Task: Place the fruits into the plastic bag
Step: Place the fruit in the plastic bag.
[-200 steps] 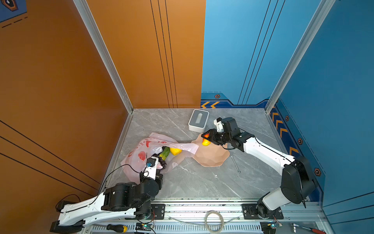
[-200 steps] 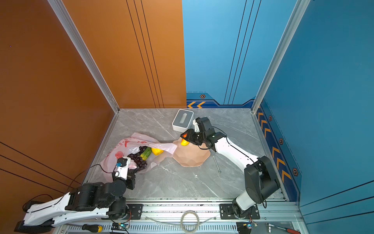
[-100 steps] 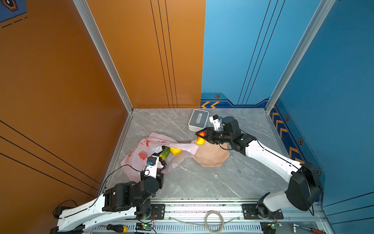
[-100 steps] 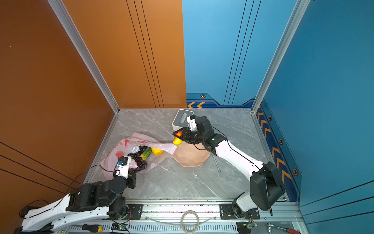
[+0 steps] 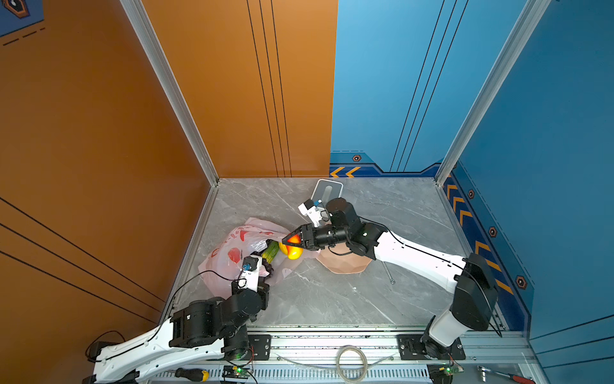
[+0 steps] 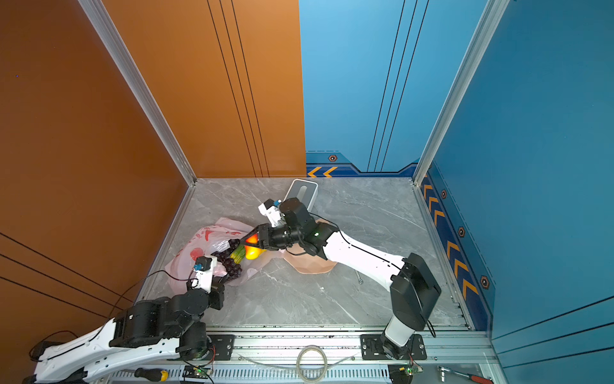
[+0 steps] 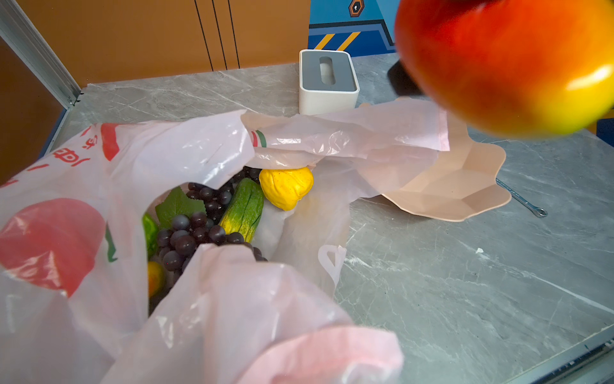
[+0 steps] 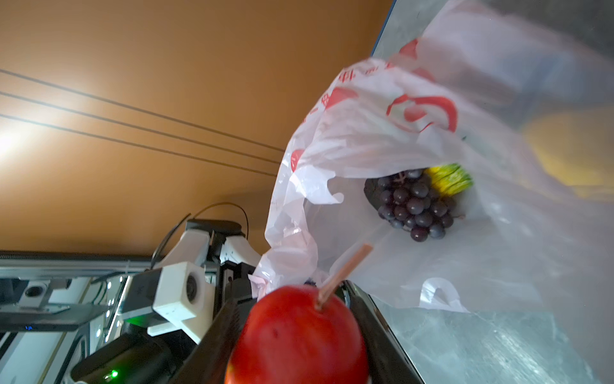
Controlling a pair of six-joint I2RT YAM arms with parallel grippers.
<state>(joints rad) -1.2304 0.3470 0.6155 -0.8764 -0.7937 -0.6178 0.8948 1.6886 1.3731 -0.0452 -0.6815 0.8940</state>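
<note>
Reaching high across the grey marble tabletop, the right gripper pinches a glossy red-orange toy mango between part-spread fingers, just above the mouth of a thin, crinkly pink plastic bag printed in red. The bag lies along the table's left edge, close under the orange wall, so room is tight on that side; its mouth faces the table's middle. Bare marble runs from the bag and a peach-coloured scalloped plate to the aluminium front rail and across to the blue wall, with a thin metal wrench beside the plate. A white-and-grey rectangular box stands near the back wall.

Inside the bag sit a dark purple grape bunch with a green leaf, a green, yellow-tipped ridged fruit, a knobbly yellow fruit at the rim and a small orange fruit half under plastic. One bag handle drapes over the plate. In both top views the right forearm covers part of the plate and a corner of the box. Both wrist views cut the mango off at the frame.

The left gripper is closed tight on the bag's near rim, holding it bunched and raised; from above, its wrist camera hides the fingers. That arm lies low from the front left corner.
</note>
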